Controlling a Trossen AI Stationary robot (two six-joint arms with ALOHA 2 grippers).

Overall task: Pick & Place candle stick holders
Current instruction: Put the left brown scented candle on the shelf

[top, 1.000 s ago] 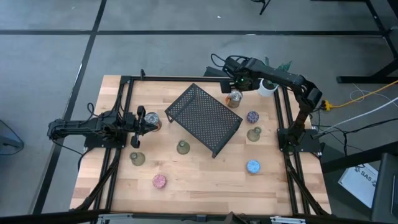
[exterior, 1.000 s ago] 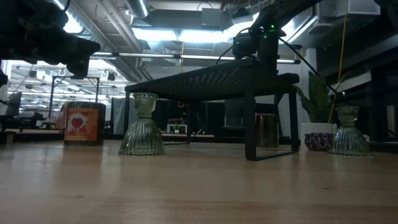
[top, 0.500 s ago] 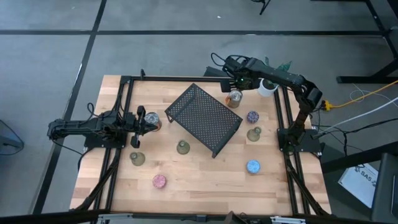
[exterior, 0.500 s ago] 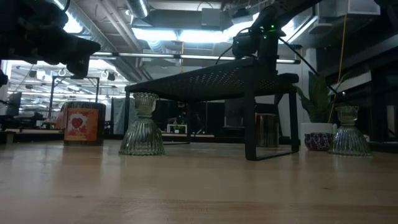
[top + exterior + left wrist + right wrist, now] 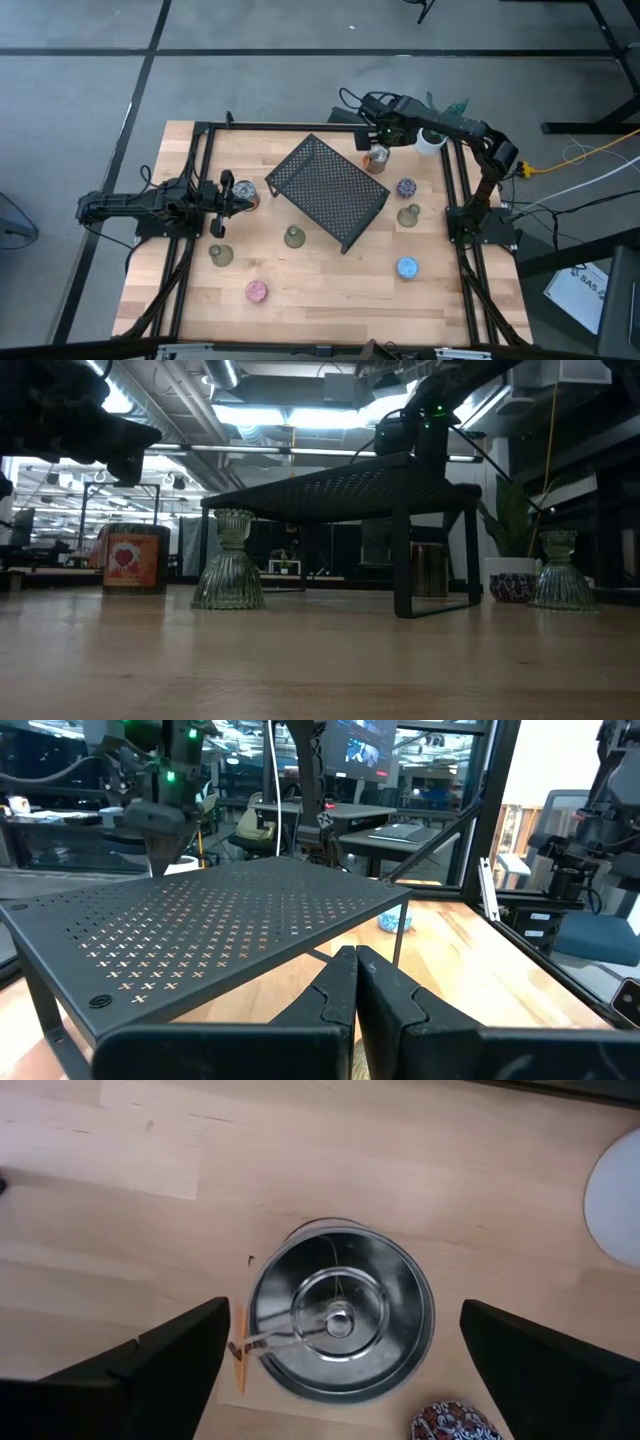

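Observation:
Candle stick holders stand on their bases on the wooden table: purple (image 5: 405, 187), olive (image 5: 408, 215), blue (image 5: 406, 267), olive (image 5: 293, 237), olive (image 5: 220, 255) and pink (image 5: 257, 291). My right gripper (image 5: 378, 140) hangs open at the far right, pointing down over an open metal tin (image 5: 340, 1320). Its fingers stand on either side of the tin, above it, and touch nothing. The purple holder (image 5: 455, 1422) shows just beside the tin. My left gripper (image 5: 355, 982) is shut and empty at the table's left side (image 5: 228, 192), pointing level at the black mesh rack (image 5: 328, 190).
The black mesh rack stands on legs mid-table, and the blue holder (image 5: 392, 920) stands in the open to its front right. A white pot with a plant (image 5: 430, 140) sits at the far right. A red printed can (image 5: 130, 560) stands by my left gripper. Black frame rails (image 5: 200, 180) run along both sides.

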